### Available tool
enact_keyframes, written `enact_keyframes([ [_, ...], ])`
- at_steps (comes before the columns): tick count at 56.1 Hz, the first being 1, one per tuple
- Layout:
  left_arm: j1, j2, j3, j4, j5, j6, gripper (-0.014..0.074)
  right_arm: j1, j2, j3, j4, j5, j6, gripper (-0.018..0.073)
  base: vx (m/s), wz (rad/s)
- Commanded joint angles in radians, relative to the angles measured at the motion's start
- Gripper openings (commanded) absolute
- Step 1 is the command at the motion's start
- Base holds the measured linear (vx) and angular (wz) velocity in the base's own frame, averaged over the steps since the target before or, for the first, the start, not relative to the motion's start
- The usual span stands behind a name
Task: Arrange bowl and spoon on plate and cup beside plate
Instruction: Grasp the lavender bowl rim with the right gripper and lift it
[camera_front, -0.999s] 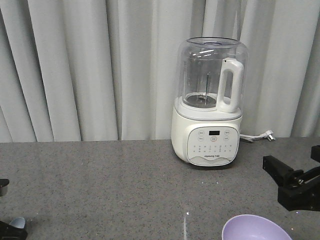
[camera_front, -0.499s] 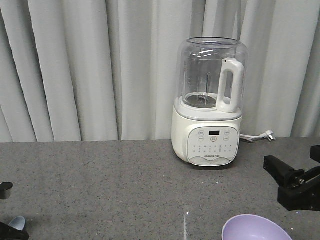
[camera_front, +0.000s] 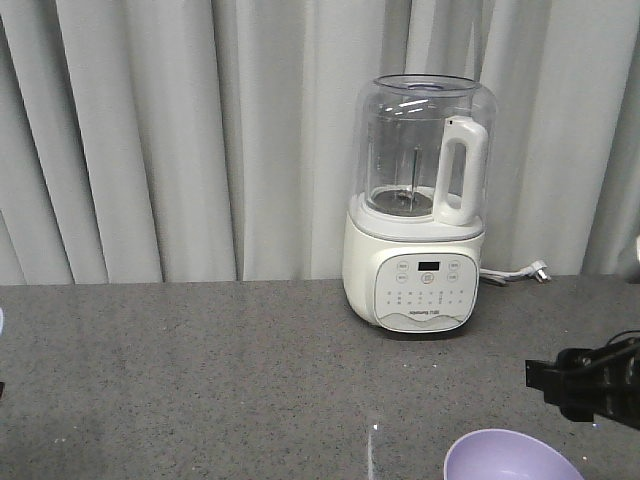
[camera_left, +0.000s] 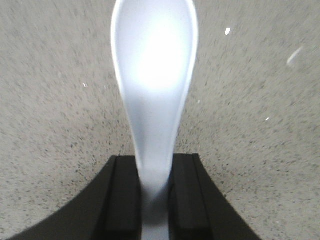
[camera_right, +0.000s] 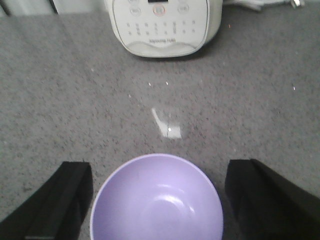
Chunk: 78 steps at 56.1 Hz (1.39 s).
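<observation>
Gone from the front view's corner since a second ago, the left fingers (camera_left: 122, 197) clamp the spoon (camera_left: 154, 75) by its handle above the tabletop (camera_left: 50, 75). The right fingers (camera_right: 65, 200) stand wide apart, one at each side of the bowl (camera_right: 156, 200) on the tabletop.

A grey speckled countertop (camera_front: 200, 370) carries a white blender (camera_front: 415, 290) and the lavender bowl (camera_front: 510, 460).

We see the blender (camera_front: 418, 215) standing right of centre on the counter (camera_front: 200, 370), before the curtain (camera_front: 150, 140). The bowl (camera_front: 510, 460) sits at the lower right edge.
</observation>
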Motion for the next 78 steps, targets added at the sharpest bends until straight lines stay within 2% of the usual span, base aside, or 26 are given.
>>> enact_keyframes([
  [1, -0.004, -0.079, -0.026, -0.018, -0.045, 0.0, -0.0003, -0.006, 0.069, -0.12, -0.051, 0.102, 0.004, 0.0548, 0.0, 0.0],
  [10, -0.004, -0.127, -0.026, -0.018, -0.03, 0.0, -0.0003, -0.01, 0.21, -0.236, -0.16, 0.284, -0.014, 0.0533, 0.0, 0.0],
  [17, -0.004, -0.128, -0.026, -0.018, -0.015, 0.0, -0.0001, -0.078, 0.288, -0.25, -0.223, 0.366, -0.016, 0.0533, 0.0, 0.0],
  [22, -0.004, -0.128, -0.026, -0.018, -0.016, 0.0, 0.0, -0.149, 0.337, -0.25, -0.173, 0.402, -0.051, 0.0532, 0.0, 0.0],
  [26, -0.004, -0.128, -0.026, -0.02, -0.019, 0.0, 0.0, -0.182, 0.361, -0.25, -0.073, 0.394, -0.113, 0.0532, 0.0, 0.0],
  [29, -0.004, -0.128, -0.026, -0.018, -0.02, 0.0, 0.0, -0.195, 0.377, -0.25, 0.016, 0.366, -0.159, 0.0532, 0.0, 0.0],
  [34, -0.004, -0.128, -0.026, -0.018, -0.02, 0.0, 0.0, -0.196, 0.401, -0.25, 0.096, 0.321, -0.204, 0.0532, 0.0, 0.0],
  [54, -0.004, -0.128, -0.026, -0.018, -0.02, 0.0, 0.0, -0.192, 0.571, -0.25, 0.122, 0.294, -0.217, 0.0509, 0.0, 0.0],
  [57, -0.004, -0.128, -0.026, -0.018, -0.02, 0.0, 0.0, -0.192, 0.588, -0.25, 0.124, 0.292, -0.228, 0.0477, 0.0, 0.0],
  [61, -0.004, -0.128, -0.026, -0.018, -0.02, 0.0, 0.0, -0.192, 0.6, -0.25, 0.124, 0.289, -0.238, 0.0386, 0.0, 0.0],
  [70, -0.004, -0.128, -0.026, -0.018, -0.021, 0.0, 0.0, -0.192, 0.596, -0.25, 0.124, 0.278, -0.266, 0.0005, 0.0, 0.0],
  [71, -0.004, -0.128, -0.025, -0.018, -0.021, 0.0, 0.0, -0.192, 0.593, -0.25, 0.124, 0.279, -0.271, -0.0016, 0.0, 0.0],
  [78, -0.004, -0.128, -0.025, -0.017, -0.02, 0.0, 0.0, -0.192, 0.569, -0.25, 0.129, 0.288, -0.307, -0.0014, 0.0, 0.0],
])
